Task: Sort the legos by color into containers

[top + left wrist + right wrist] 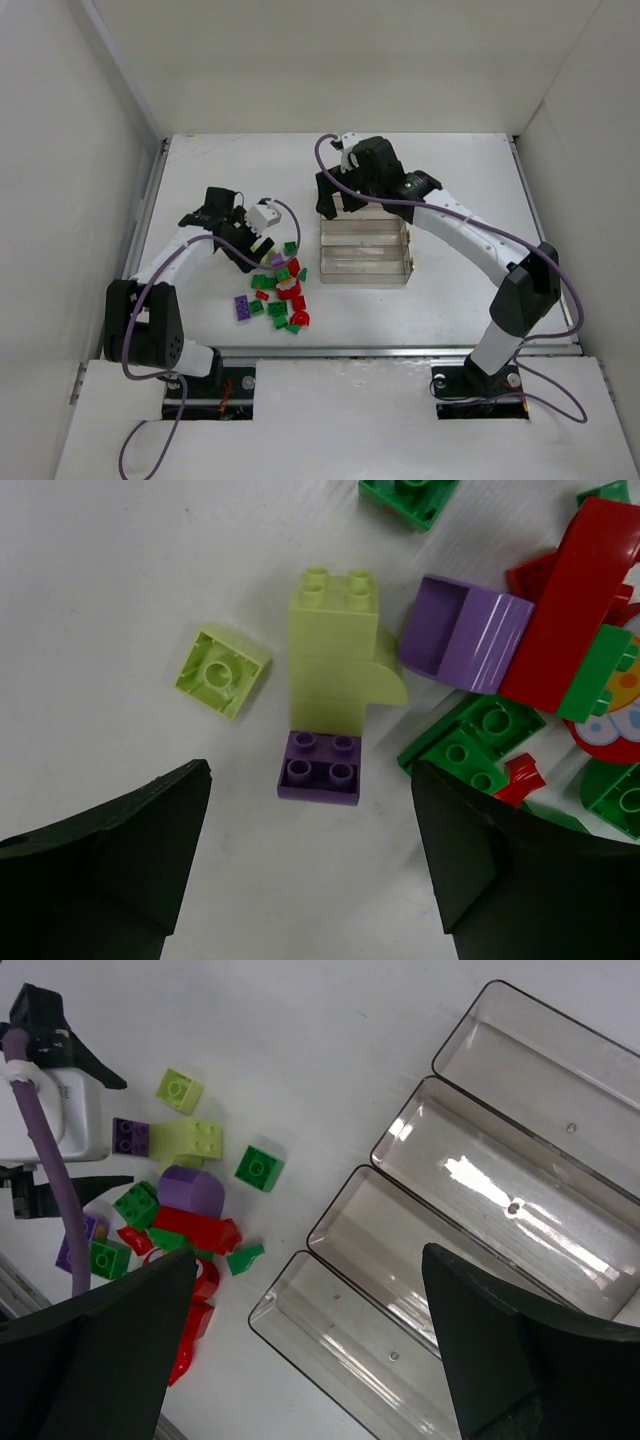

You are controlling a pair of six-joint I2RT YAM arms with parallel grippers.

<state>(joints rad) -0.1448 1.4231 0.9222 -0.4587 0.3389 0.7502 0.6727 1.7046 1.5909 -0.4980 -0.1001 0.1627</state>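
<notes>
The legos (280, 290) lie in a loose pile on the white table, left of the containers (410, 262), a clear tray of four long compartments with nothing in them. My left gripper (260, 258) hangs low over the pile's upper left edge, open. In the left wrist view a small purple brick (320, 768) lies on the table level with its fingertips, touching a tall lime brick (330, 650). A flipped lime piece (222, 670) sits apart to the left. My right gripper (308, 1255) is open and holds nothing, high over the tray's compartments (480, 1170).
A larger purple piece (468, 635), a long red brick (575, 600) and green bricks (470, 742) crowd the right side of the left wrist view. White walls enclose the table on three sides. One purple brick lies at the pile's lower left.
</notes>
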